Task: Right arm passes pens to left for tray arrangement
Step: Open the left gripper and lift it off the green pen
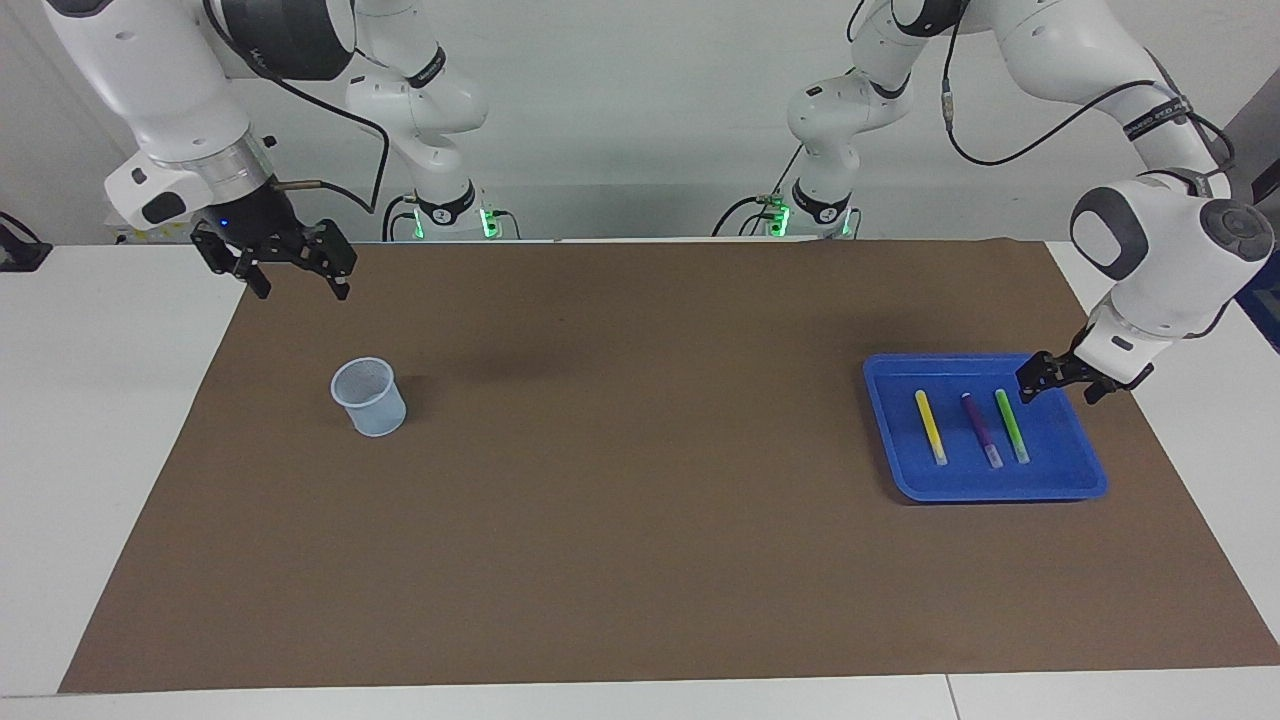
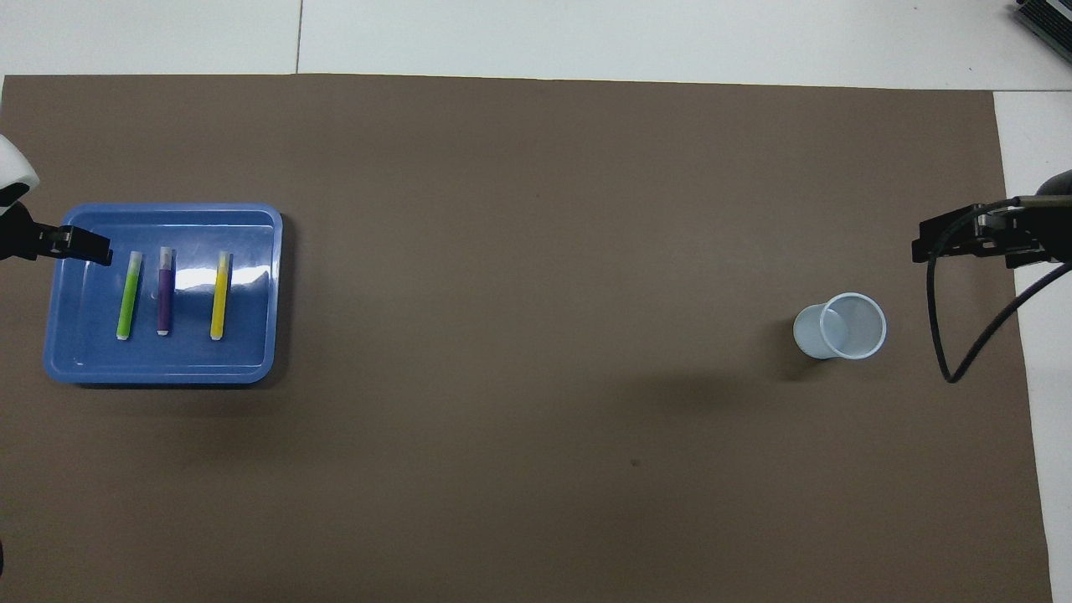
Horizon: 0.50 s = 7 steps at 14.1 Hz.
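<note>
Three pens lie side by side in the blue tray (image 1: 1060, 465) (image 2: 84, 352) at the left arm's end of the table: yellow pen (image 1: 931, 427) (image 2: 219, 295), purple pen (image 1: 980, 428) (image 2: 165, 291) and green pen (image 1: 1011, 425) (image 2: 128, 295). My left gripper (image 1: 1058, 392) (image 2: 84, 247) hangs open and empty over the tray's rim, just off the green pen and touching nothing. At the other end of the table my right gripper (image 1: 298, 290) (image 2: 963, 239) waits open and empty, raised over the mat's edge.
A small translucent pale-blue cup (image 1: 370, 397) (image 2: 840, 327) stands upright on the brown mat (image 1: 640, 480) near the right gripper. White table shows around the mat on three sides. A black cable loops from the right wrist.
</note>
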Each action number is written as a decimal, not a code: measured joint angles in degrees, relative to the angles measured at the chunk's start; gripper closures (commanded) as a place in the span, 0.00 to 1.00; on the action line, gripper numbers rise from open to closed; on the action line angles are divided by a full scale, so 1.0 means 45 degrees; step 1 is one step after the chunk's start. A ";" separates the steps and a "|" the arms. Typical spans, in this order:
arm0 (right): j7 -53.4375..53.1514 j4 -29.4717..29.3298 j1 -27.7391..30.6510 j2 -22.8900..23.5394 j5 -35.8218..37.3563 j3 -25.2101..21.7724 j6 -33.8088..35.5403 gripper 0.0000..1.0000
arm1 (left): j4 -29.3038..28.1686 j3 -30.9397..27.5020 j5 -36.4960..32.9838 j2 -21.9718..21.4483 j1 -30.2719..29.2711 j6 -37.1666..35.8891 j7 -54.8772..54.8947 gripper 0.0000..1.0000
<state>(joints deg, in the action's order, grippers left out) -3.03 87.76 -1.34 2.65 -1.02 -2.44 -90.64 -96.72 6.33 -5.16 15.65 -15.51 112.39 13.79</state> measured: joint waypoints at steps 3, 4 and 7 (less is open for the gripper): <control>0.0000 -0.0007 -0.0001 -0.0018 -0.0001 0.0006 -0.0001 0.00 | 0.0986 0.0025 0.0004 -0.0033 0.0681 -0.1190 -0.1243 0.00; 0.0000 -0.0008 -0.0002 -0.0031 -0.0001 0.0016 -0.0001 0.00 | 0.1331 0.0038 0.0022 -0.0039 0.0958 -0.1650 -0.1726 0.00; 0.0000 -0.0007 -0.0003 -0.0039 -0.0001 0.0051 -0.0001 0.00 | 0.2094 0.0055 0.0480 -0.0106 0.1739 -0.2856 -0.3200 0.00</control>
<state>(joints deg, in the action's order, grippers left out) -3.03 87.72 -1.35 2.47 -1.02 -2.22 -90.64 -87.30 6.57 -3.00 15.17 -7.68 99.54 -0.61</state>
